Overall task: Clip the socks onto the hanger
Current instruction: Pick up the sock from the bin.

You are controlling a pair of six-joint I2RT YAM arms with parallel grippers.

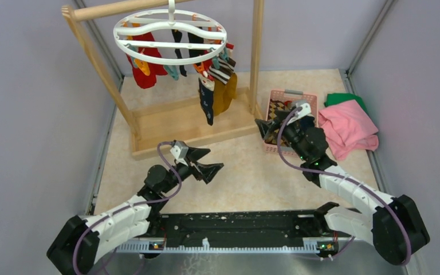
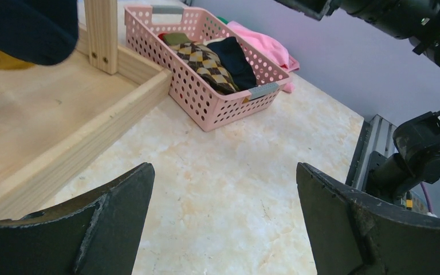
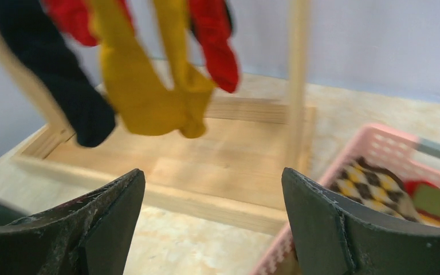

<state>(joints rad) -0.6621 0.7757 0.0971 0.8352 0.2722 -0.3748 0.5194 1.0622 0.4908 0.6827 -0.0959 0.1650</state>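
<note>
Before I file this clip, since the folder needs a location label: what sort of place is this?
Probably a robotics lab cell staged as a laundry corner: grey walls box in a table, two robot arms are bolted at its edge, and a sock hanger hangs on a wooden rack.

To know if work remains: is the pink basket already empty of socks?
No, the pink basket holds a brown argyle sock and a black sock in the left wrist view.

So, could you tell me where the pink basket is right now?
In the top view the pink basket sits on the table right of the wooden rack's right post, with the pink cloth on its right.
</note>
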